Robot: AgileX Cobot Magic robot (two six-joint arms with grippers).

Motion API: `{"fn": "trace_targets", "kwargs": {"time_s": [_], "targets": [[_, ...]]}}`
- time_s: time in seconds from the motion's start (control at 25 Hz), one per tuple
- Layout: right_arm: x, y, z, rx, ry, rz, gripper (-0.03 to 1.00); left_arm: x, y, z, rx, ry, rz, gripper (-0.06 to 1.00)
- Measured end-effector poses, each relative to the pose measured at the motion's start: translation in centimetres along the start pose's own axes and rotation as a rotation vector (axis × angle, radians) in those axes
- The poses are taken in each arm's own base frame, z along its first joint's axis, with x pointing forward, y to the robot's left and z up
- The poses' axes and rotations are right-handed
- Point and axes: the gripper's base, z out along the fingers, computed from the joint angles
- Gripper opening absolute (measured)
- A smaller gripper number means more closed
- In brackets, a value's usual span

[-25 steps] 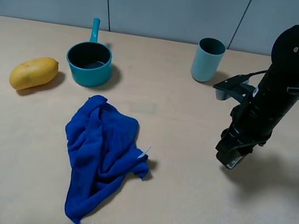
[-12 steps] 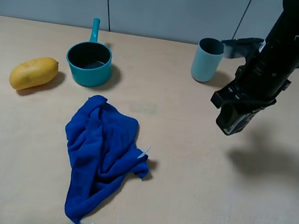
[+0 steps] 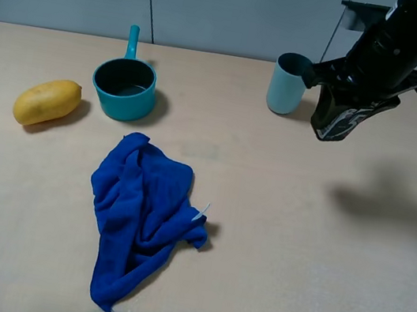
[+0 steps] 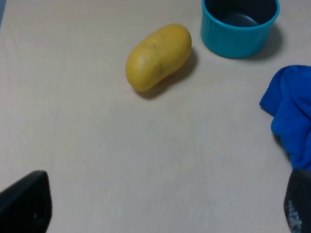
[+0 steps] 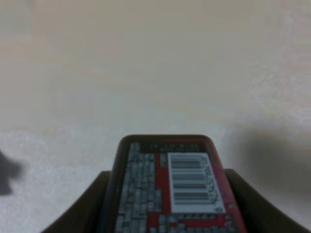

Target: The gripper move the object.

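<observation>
My right gripper (image 3: 332, 127) hangs in the air just right of the teal cup (image 3: 289, 83), well above the table, with its shadow on the tabletop below. It is shut on the object (image 3: 347, 122), a small black box with coloured label marks. In the right wrist view the box (image 5: 171, 184) fills the lower middle, showing a white barcode patch, red edges and grey print, and dark fingers (image 5: 103, 201) press on both of its sides. My left gripper (image 4: 160, 211) is open and empty, high over bare table in front of the mango.
A teal saucepan (image 3: 126, 86) stands at the back left, with a yellow mango (image 3: 46, 102) to its left. A crumpled blue cloth (image 3: 140, 213) lies in the middle front. The wall runs along the table's far edge.
My right arm has lifted the black box from low over the right side of the table, up and back to beside the teal cup. The left arm has not moved.
</observation>
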Motion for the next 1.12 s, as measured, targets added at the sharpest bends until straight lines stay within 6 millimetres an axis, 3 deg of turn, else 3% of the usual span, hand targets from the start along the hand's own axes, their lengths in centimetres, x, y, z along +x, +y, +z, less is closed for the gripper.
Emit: {"fn": "trace_targets", "kwargs": {"time_s": [0.52,1.12], "targets": [[-1.8,-5.6,-0.5,0.025,-0.129,0.165,0.34,0.0,0.0,0.0,0.0,0.0,0.0,0.97],[-8.9,-9.3,2.5,0.098,-0.196,0.168,0.34,0.0,0.0,0.0,0.0,0.0,0.0,0.97]]}}
